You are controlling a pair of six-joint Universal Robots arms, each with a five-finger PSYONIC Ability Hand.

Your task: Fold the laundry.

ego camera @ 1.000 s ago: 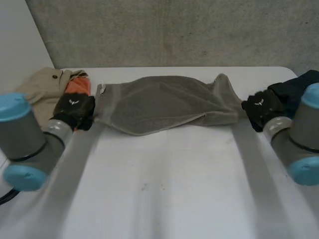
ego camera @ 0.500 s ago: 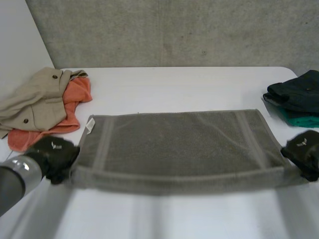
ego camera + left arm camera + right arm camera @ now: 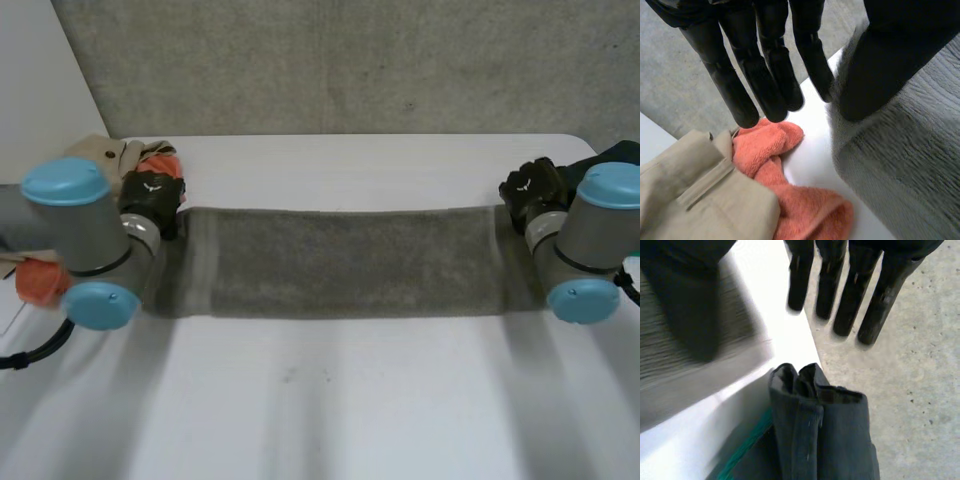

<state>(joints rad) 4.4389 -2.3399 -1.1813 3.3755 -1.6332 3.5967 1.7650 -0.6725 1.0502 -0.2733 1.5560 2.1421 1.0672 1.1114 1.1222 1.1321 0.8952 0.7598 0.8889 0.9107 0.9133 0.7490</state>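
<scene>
Where the towel (image 3: 340,262) lies: flat on the table (image 3: 330,400), a long grey strip between the two hands.
Left hand (image 3: 760,75): wide open, fingers straight, gripping nothing; thumb against the towel's end; orange cloth (image 3: 790,190) near its fingertips.
Right hand (image 3: 852,290): fingers straight, apart from the thumb, empty; at the towel's other end, beside dark clothes (image 3: 830,430).
Arms: both reach forward, one at each end of the strip.

The grey towel (image 3: 340,262) is nubby, matt terry cloth on a smooth white table (image 3: 330,400). Beside its left end, an orange towel (image 3: 790,170) is fluffy terry, a beige garment (image 3: 695,200) smooth woven cloth.
</scene>
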